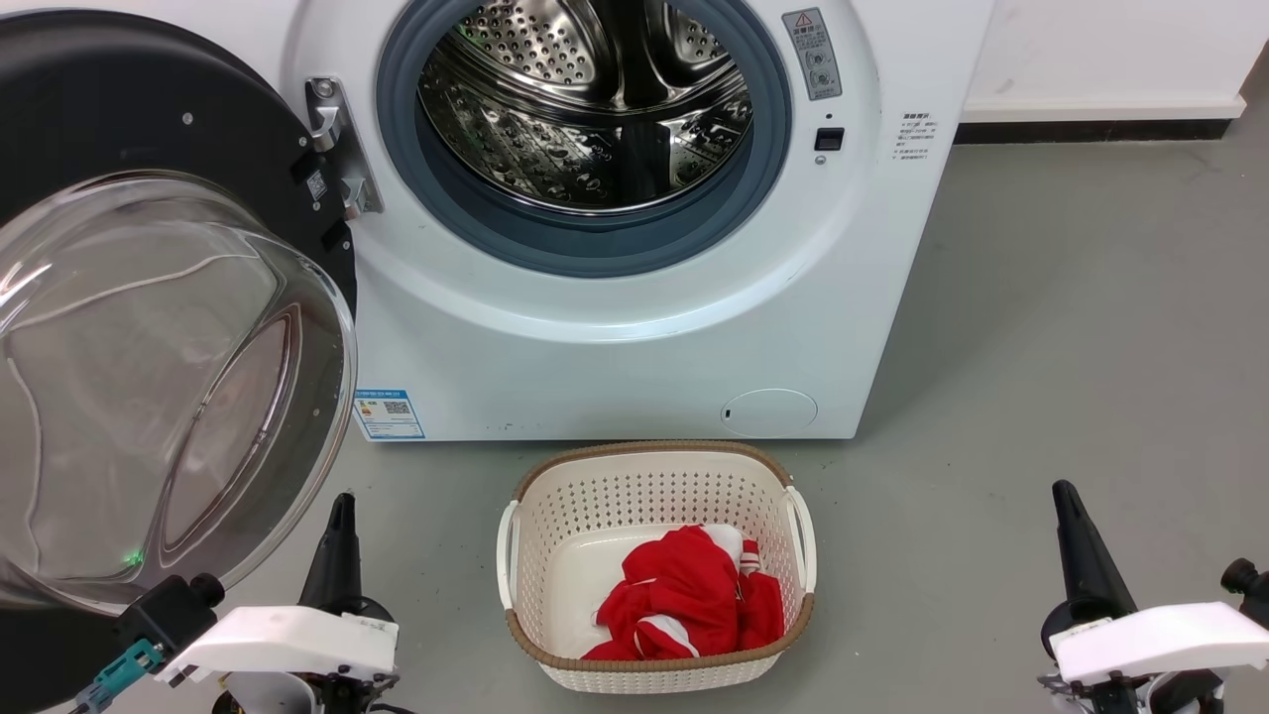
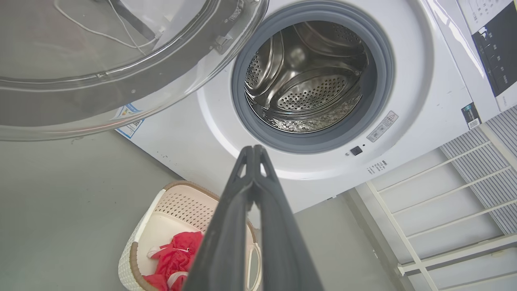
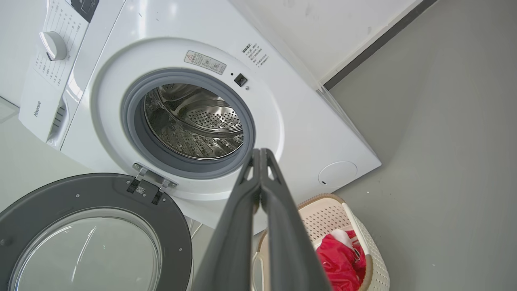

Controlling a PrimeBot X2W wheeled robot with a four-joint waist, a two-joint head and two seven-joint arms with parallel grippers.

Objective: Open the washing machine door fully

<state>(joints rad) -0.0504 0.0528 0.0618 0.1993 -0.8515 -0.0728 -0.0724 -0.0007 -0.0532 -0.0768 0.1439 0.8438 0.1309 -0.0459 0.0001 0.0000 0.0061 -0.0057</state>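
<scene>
The washing machine door (image 1: 169, 327) stands wide open on its hinge (image 1: 337, 149), just ahead-left of your left gripper (image 1: 342, 506). Left and right gripper (image 1: 1063, 491) both pinched closed, empty. Expect heavy, stiff, slick glass: push the black rim (image 1: 149, 99) far from the hinge, not the bowl

My left claw (image 2: 253, 151): two long dark fingers pressed together. Round dark-rimmed washing machine door with bulging clear glass (image 2: 101, 60): standing off the perforated steel drum (image 2: 307, 81). White perforated plastic basket (image 2: 161, 206) on grey floor (image 2: 60, 210), holding red cloth (image 2: 173, 254).
</scene>
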